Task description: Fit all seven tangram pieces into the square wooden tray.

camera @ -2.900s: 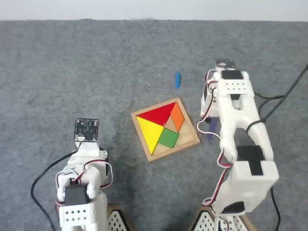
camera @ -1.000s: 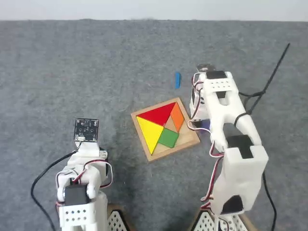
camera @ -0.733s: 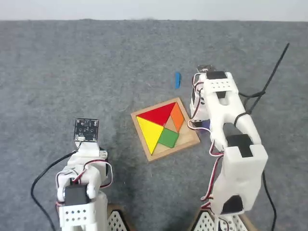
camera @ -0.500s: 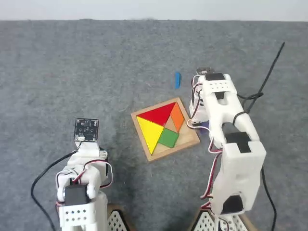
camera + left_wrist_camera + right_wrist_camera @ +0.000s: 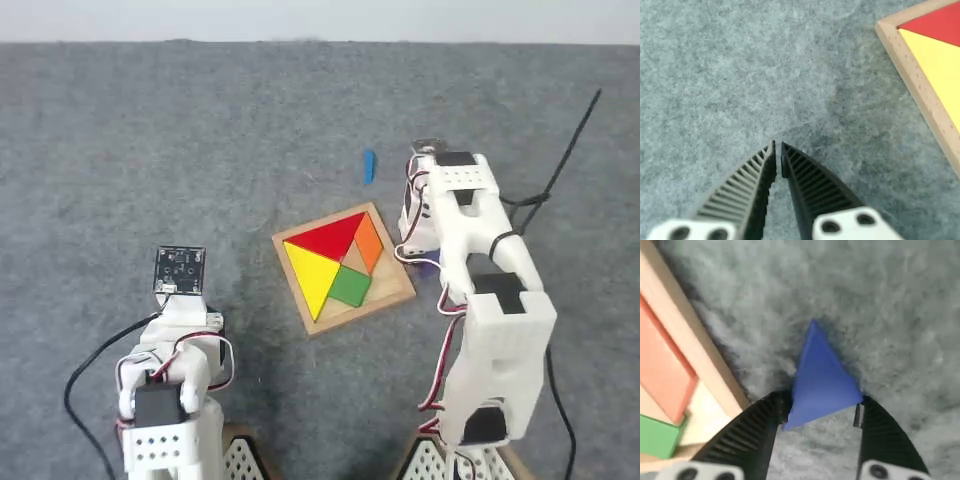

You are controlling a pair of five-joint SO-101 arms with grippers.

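The square wooden tray [image 5: 398,290] lies mid-table holding red [image 5: 330,237], yellow [image 5: 313,278], green [image 5: 350,288] and orange [image 5: 369,243] pieces. In the right wrist view, my right gripper [image 5: 821,407] is shut on a blue triangle [image 5: 821,375] that rests on the grey mat just outside the tray's rim [image 5: 700,360]. From above, this triangle [image 5: 428,264] peeks out under the right arm [image 5: 470,230]. A small blue piece [image 5: 368,166] lies beyond the tray. My left gripper [image 5: 777,146] is shut and empty over bare mat, near the tray's corner [image 5: 910,75].
Grey felt covers the whole table. The left arm [image 5: 172,340] sits at the near left, well away from the tray. Cables trail from the right arm toward the right edge. Open mat stretches across the far and left sides.
The right arm has swung left toward the tray's right edge over the blue triangle, then eased slightly right in the last half second. The left arm has stayed still.
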